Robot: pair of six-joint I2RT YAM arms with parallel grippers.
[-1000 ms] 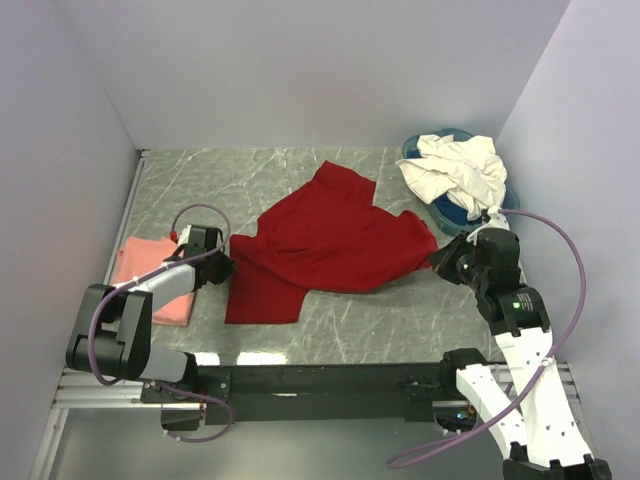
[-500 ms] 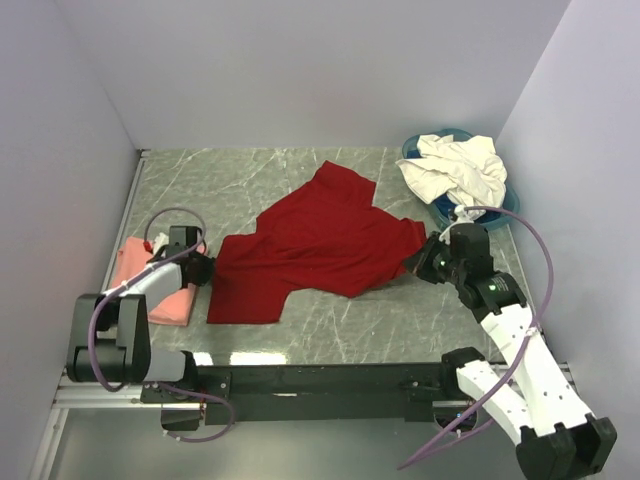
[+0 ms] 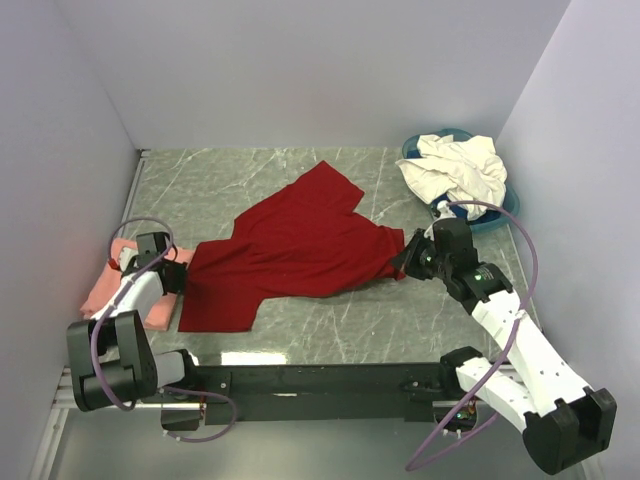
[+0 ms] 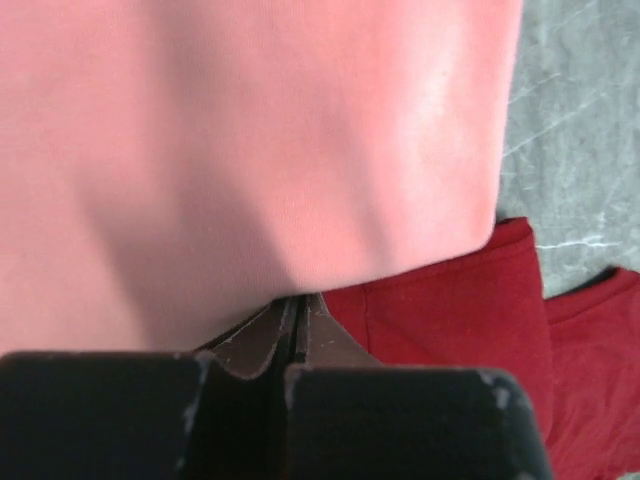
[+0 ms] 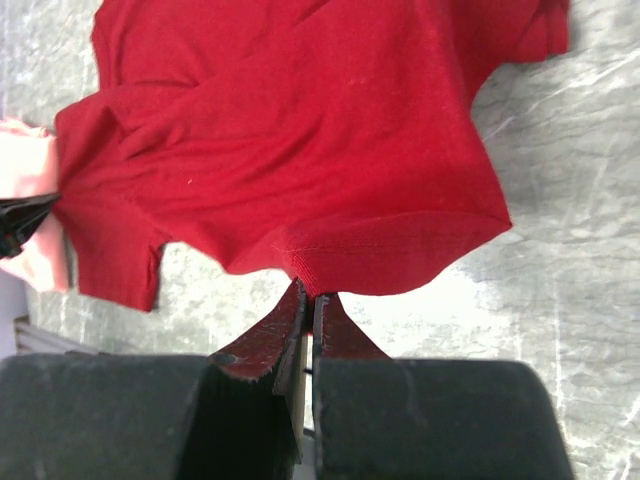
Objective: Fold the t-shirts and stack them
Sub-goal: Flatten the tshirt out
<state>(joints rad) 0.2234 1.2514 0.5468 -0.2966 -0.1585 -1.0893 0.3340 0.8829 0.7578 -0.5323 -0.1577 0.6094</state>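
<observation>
The deep red t-shirt [image 3: 290,255] is laid out flat and unfolded across the middle of the grey marble tabletop [image 3: 230,185], stretched left to right between the two arms. One sleeve is pointed toward the far wall; the lower left part is spread toward the near edge. Creases are seen running along its length.

Its left edge is pinched by the left gripper [image 4: 297,312]. The jaws are seen fully closed in the wrist view, with red cloth meeting the tips. Its right hem is clamped by the right gripper [image 5: 306,295], jaws pressed together on a stitched fold of the hem, well above the table.

The salmon-pink t-shirt [image 4: 250,130] is lying at the left side of the table, just beside the red one's left edge and touching it. Most of the left wrist view is filled by it. The left gripper is positioned over its right border. Whether it is neatly folded cannot be told from above, as it is partly covered by the arm.

The cream-white t-shirts [image 3: 455,170] are piled crumpled in the round blue basin [image 3: 506,203] at the far right corner, hanging over its rim, well apart from the red shirt. How many are in the pile cannot be told.
</observation>
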